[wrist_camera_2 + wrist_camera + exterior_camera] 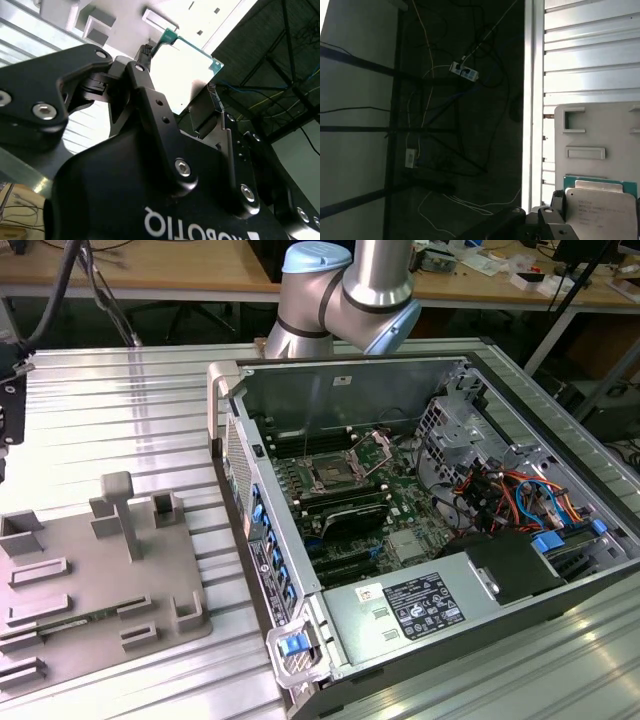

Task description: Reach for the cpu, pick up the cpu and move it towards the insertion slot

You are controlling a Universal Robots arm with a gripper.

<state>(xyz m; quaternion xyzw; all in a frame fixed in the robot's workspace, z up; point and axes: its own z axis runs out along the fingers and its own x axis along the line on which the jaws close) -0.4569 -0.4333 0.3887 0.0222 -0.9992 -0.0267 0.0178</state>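
Observation:
In the second wrist view my gripper (181, 75) is shut on the cpu (192, 67), a flat silvery-white square with a thin green rim, one black finger at each of two opposite edges. The first wrist view has the cpu (601, 207) beside a black finger (557, 204), in front of the grey fixture plate (600, 130). The insertion slot (328, 475), a silver-framed socket with a dark centre, sits on the motherboard inside the open computer case (420, 370) in the exterior view. The arm's silver and blue joints (345, 295) stand behind the case.
The grey fixture plate (100, 580) with raised holders lies on the ribbed metal table (110, 410) at the exterior view's left. Cables, drive bays and a power supply (400, 615) crowd the case. The first wrist view looks past the table edge (532, 100) onto floor cables.

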